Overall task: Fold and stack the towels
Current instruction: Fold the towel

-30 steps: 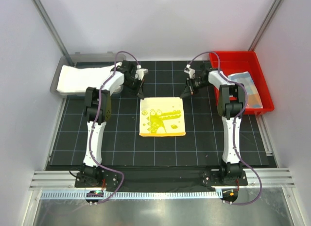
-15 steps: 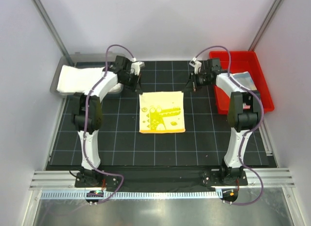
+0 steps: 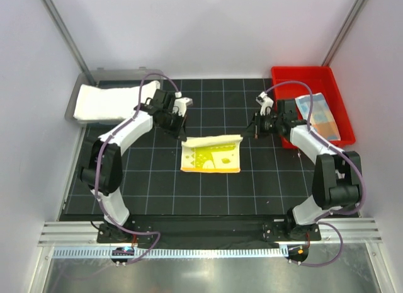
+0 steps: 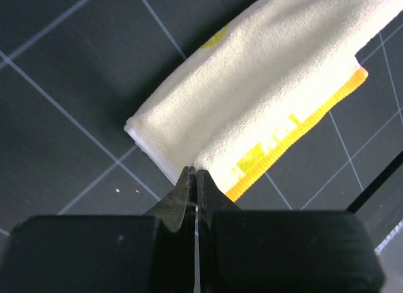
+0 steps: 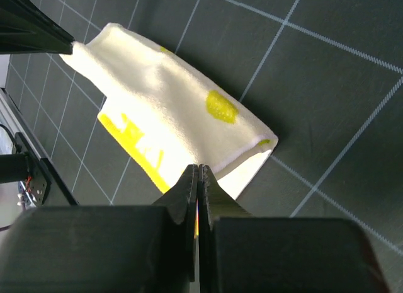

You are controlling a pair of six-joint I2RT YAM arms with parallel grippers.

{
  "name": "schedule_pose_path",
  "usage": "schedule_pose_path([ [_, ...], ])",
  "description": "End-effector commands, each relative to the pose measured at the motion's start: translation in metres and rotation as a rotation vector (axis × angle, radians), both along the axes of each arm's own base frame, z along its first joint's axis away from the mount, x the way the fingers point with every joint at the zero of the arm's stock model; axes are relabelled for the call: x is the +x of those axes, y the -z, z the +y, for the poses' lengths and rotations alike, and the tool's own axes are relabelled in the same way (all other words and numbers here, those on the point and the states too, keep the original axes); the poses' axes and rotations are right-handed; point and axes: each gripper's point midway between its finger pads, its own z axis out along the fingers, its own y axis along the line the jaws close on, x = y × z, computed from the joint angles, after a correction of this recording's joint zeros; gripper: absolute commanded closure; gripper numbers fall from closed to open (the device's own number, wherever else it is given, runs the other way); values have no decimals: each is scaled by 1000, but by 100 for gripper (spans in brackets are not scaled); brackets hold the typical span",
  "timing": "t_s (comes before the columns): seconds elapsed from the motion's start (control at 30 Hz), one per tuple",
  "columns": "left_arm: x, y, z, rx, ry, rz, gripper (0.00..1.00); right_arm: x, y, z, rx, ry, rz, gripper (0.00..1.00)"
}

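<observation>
A second ago the pale yellow patterned cloth towel [image 3: 211, 155] lay spread flat and square on the black gridded mat [image 3: 157, 186], its whole green figure showing. Now we see its far edge lifted and carried toward the near edge, so the towel looks shorter and the plain underside covers the upper part of the pattern. Both arms have swung their elbows outward and drawn in over the towel's far corners.

The left gripper [image 3: 183, 137] has its jaws pressed together on the towel's far left corner; from the left wrist we see the tips [image 4: 194, 174] pinching the white-hemmed edge of the cloth [image 4: 264, 91]. The right gripper [image 3: 249, 134] is likewise clamped on the far right corner, its tips [image 5: 198, 170] closed on the folded-over cloth [image 5: 170, 97].

The towel sits mid-mat between the arms. A thick white towel [image 3: 104, 103] lies on the grey tray [image 3: 113, 74] at far left; a light-blue patched towel [image 3: 320, 115] rests in the red plastic bin [image 3: 296, 75] at right.
</observation>
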Motion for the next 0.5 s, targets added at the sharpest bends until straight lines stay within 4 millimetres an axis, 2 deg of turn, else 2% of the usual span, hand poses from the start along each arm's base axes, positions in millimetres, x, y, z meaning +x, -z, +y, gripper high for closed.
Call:
schedule_pose_path([
  [0.0,-2,-26,1,-30,-41,-80,100,7,-28,3,8,69,-107,99],
  [0.03,-8,-20,1,-32,-51,-63,100,4,-33,4,18,80,-109,99],
  [0.1,-15,-19,-3,-38,-44,-54,100,-6,-26,4,21,99,-86,99],
  [0.13,-19,-17,-4,-42,-45,-40,100,-10,-31,7,34,99,-104,99],
  [0.23,-31,-3,-1,-23,-49,-3,100,-31,-14,6,20,127,-76,99],
  [0.47,-46,13,-2,27,-73,17,100,-51,4,4,2,196,-42,99],
])
